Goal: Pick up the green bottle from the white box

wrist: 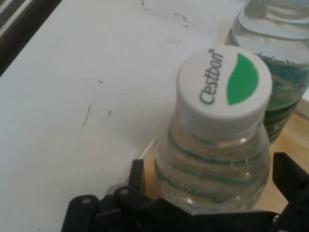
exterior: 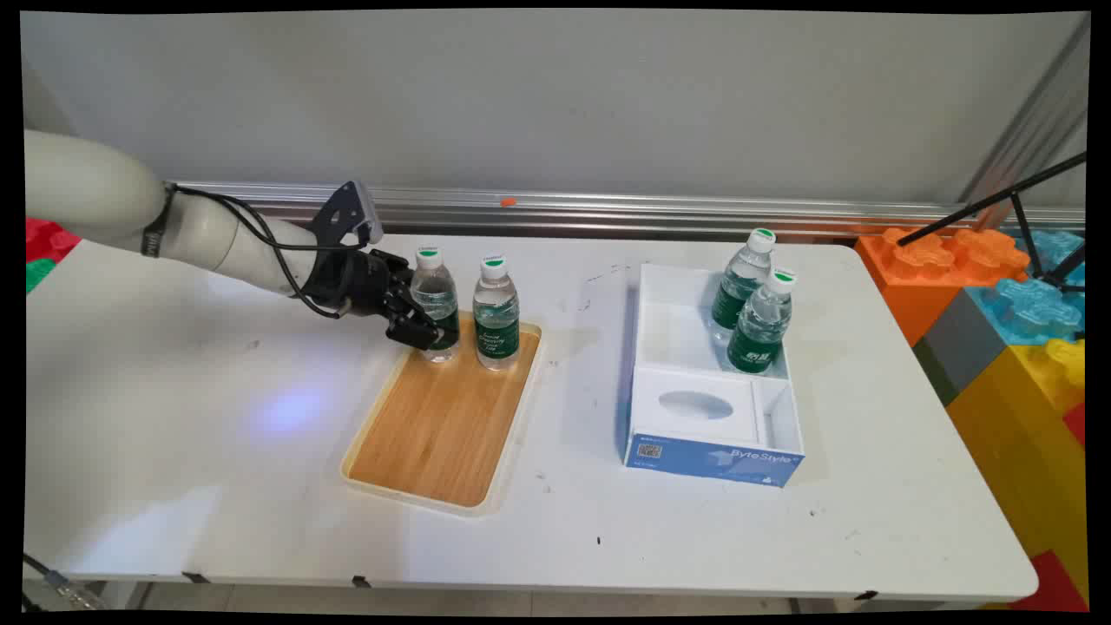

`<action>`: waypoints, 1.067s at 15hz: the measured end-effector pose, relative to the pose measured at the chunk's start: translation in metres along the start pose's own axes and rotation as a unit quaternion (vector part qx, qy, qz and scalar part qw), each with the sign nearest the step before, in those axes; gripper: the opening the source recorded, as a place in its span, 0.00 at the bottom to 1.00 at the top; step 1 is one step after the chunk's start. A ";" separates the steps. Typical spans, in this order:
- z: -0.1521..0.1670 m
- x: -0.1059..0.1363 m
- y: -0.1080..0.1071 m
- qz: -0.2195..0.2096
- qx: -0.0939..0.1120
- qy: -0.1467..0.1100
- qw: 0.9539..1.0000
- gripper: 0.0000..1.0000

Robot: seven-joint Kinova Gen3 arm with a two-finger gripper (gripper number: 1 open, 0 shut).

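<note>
The end effector (exterior: 423,323) is seen left of centre in the main view, at the far left corner of a wooden tray (exterior: 438,425). Its fingers stand on either side of the left bottle (exterior: 436,302), low on the body at the green label. In the hand view the same bottle (wrist: 217,145) fills the middle, its white cap with the green mark tilted toward the camera, and one black finger (wrist: 136,176) is seen on the left of it and another on the right. Whether the fingers press on the bottle or only stand around it cannot be told.

A second bottle (exterior: 496,313) stands upright just to the right of the first one, also on the tray's far end. The rest of the tray is bare wood.

Right of centre on the white desk (exterior: 174,434) lies an open white and blue box (exterior: 707,382). Two more bottles (exterior: 752,304) lean in its far right compartment, touching each other.

At the right edge of the frame large coloured blocks (exterior: 1015,330) are stacked.
</note>
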 end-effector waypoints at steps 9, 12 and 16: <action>-0.038 0.013 0.013 0.000 0.001 -0.020 1.000 1.00; -0.062 0.016 0.018 -0.001 0.011 -0.039 0.999 1.00; -0.088 0.019 0.026 -0.001 0.026 -0.064 0.998 1.00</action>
